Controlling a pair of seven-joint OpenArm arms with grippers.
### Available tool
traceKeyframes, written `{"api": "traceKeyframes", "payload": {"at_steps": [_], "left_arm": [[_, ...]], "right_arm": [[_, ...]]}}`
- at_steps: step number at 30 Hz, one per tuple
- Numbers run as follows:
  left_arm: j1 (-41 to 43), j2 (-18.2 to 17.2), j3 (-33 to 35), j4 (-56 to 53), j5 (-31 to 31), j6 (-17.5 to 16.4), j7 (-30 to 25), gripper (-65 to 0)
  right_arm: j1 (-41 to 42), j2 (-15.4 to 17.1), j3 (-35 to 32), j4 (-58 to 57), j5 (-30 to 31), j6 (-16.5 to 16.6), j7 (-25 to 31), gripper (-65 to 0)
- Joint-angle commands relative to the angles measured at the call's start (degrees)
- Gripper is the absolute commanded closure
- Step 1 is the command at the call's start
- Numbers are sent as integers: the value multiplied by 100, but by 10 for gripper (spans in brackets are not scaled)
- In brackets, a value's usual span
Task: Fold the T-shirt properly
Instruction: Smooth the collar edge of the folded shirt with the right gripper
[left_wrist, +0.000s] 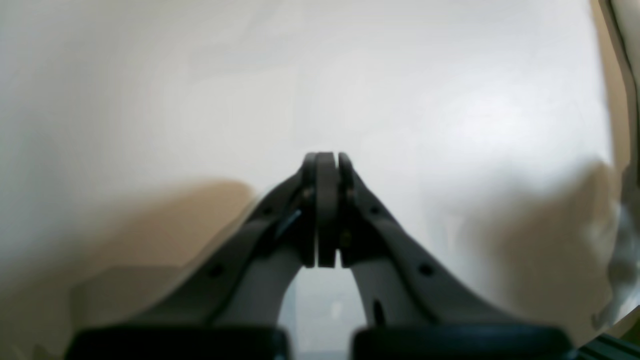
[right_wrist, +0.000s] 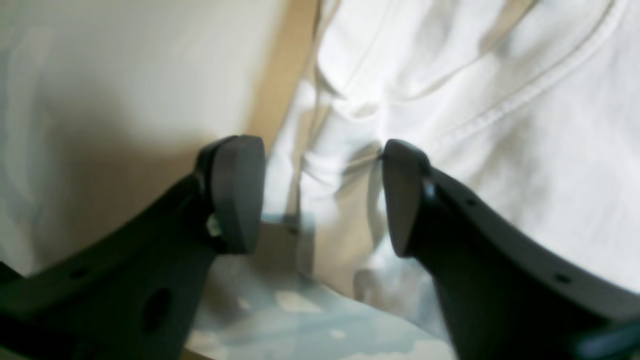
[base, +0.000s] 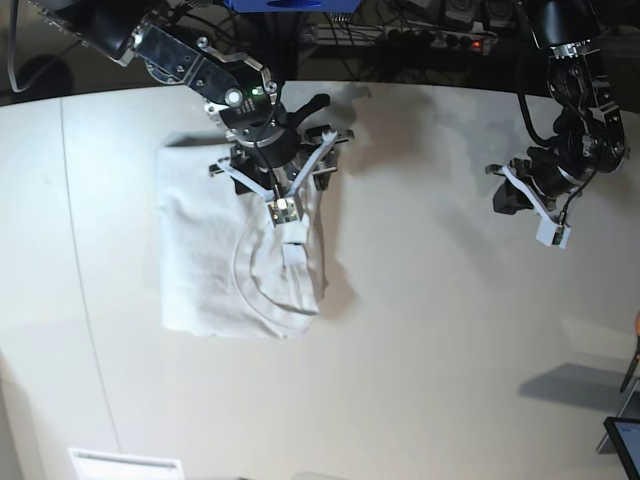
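The white T-shirt (base: 225, 260) lies folded into a rough rectangle on the left part of the table, its round collar (base: 262, 292) showing near its lower right. My right gripper (base: 275, 160) is low over the shirt's top right edge. In the right wrist view it (right_wrist: 320, 200) is open, with a bunched fold of the T-shirt (right_wrist: 345, 175) standing between its fingers and a stitched seam (right_wrist: 525, 100) beside it. My left gripper (base: 507, 195) hangs over the bare table at the far right, away from the shirt. In the left wrist view it (left_wrist: 326, 160) is shut and holds nothing.
The white table (base: 430, 330) curves along a dark back edge with cables and a power strip (base: 440, 40) behind it. A white sheet (base: 125, 465) lies at the front left edge. A dark object (base: 625, 440) sits at the bottom right corner.
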Motion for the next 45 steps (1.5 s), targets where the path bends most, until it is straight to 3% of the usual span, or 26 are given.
{"api": "traceKeyframes", "payload": {"at_steps": [1, 4, 6, 17, 29, 39, 45], "left_arm": [[-67, -93, -39, 70, -70, -43, -93, 0], [-67, -93, -39, 61, -70, -43, -93, 0], [-67, -93, -39, 61, -70, -43, -93, 0], [-93, -93, -39, 52, -70, -43, -102, 0], [-102, -84, -39, 52, -70, -43, -102, 0], [-102, -84, -39, 52, -79, -43, -102, 0], [-93, -84, -39, 52, -87, -43, -102, 0]], "right_arm": [[83, -28, 34, 91, -64, -1, 118, -276], [83, -28, 34, 91, -64, -1, 118, -107], [74, -28, 34, 91, -64, -1, 118, -41], [-102, -20, -10, 557, -47, -1, 83, -6], [-480, -55, -45, 619, -29, -1, 83, -6], [-260, -160, -248, 566, -47, -1, 92, -15], [-401, -318, -283, 628, -21, -1, 83, -199]]}}
